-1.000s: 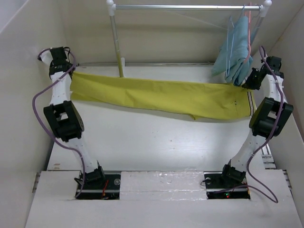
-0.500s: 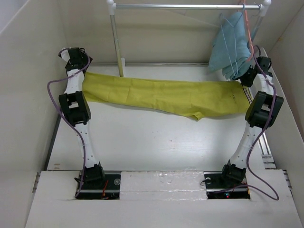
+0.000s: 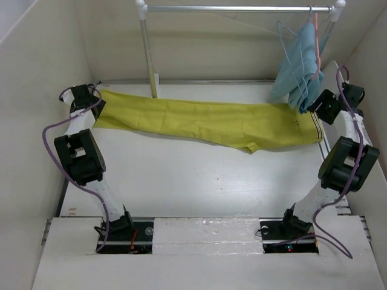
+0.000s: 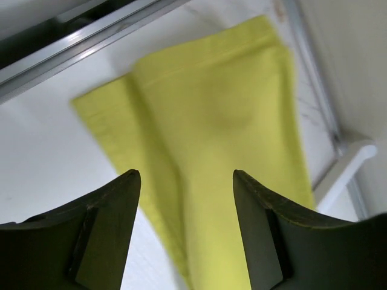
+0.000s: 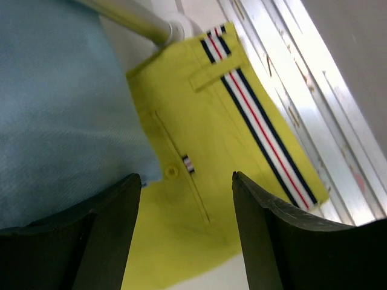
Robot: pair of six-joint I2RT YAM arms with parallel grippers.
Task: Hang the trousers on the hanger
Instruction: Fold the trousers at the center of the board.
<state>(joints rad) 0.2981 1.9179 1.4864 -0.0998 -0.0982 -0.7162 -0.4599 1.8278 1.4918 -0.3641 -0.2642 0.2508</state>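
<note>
Laid flat along the far side of the white desk [image 3: 193,181], left to right: long mustard yellow-green cloth trousers [image 3: 205,124], striped waistband [image 5: 260,127] at the right end. Hanging far right under the metal rail [image 3: 236,9], just beside a light-blue cloth [image 3: 302,66]: thin pale-blue wire hanger [image 3: 282,37]. Left jaws spread over the leg ends, pinching nothing. Right jaws spread likewise over the waistband.
</note>
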